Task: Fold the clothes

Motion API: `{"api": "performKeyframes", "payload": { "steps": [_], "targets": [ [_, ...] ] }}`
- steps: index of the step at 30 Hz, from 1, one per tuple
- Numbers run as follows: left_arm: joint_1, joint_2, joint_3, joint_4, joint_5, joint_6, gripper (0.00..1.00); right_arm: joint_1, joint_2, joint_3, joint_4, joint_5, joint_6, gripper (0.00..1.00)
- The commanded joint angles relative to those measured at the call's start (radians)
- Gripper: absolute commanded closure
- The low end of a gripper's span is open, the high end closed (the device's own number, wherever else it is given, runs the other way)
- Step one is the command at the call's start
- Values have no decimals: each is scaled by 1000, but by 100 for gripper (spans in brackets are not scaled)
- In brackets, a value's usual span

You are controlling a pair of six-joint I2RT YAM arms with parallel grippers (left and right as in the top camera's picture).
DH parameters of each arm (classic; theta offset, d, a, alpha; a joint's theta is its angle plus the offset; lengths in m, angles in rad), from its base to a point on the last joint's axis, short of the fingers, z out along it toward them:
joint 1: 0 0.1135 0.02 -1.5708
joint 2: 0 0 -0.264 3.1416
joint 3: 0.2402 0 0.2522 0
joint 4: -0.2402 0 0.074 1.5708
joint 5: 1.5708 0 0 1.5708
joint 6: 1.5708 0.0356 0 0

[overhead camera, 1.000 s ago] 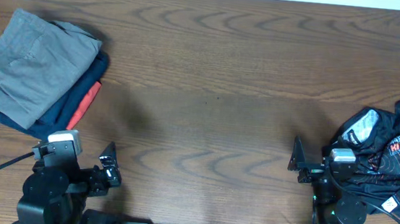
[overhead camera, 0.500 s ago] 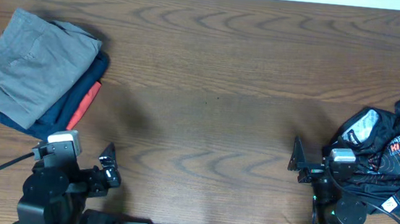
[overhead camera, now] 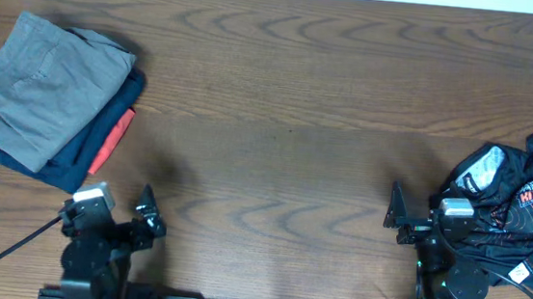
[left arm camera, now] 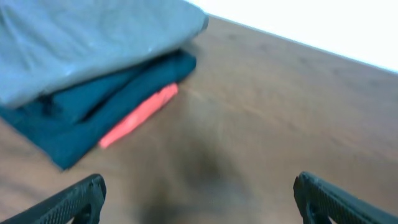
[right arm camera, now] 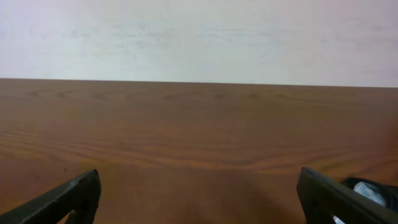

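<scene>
A folded grey garment (overhead camera: 40,86) lies on top of a stack at the far left, over a navy garment (overhead camera: 88,144) and an orange-red one (overhead camera: 112,141). The stack also shows in the left wrist view: grey (left arm camera: 81,43), navy (left arm camera: 106,102), orange-red (left arm camera: 140,115). A crumpled black printed garment (overhead camera: 518,205) lies at the right edge. My left gripper (overhead camera: 144,218) is open and empty near the front edge, right of the stack. My right gripper (overhead camera: 394,214) is open and empty, just left of the black garment.
The brown wooden table (overhead camera: 290,103) fills the view, with a white wall (right arm camera: 199,37) beyond its far edge. A black cable (overhead camera: 7,243) runs from the left arm's wrist to the front left corner.
The left arm has shifted a little to the right and down toward the table. The right arm and the clothes have not moved.
</scene>
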Motion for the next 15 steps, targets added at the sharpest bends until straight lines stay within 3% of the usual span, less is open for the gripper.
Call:
{"api": "performKeyframes", "payload": {
  "steps": [1, 11, 15],
  "targets": [
    [5, -55, -103, 130, -8, -9, 2, -8, -5, -1, -3, -3, -18, 1],
    [5, -58, -340, 614, -12, -9, 2, -8, -5, -1, -3, -3, -18, 1],
    [5, -58, -422, 695, -6, -10, 2, -8, -5, -1, -3, -3, -18, 1]
  ]
}}
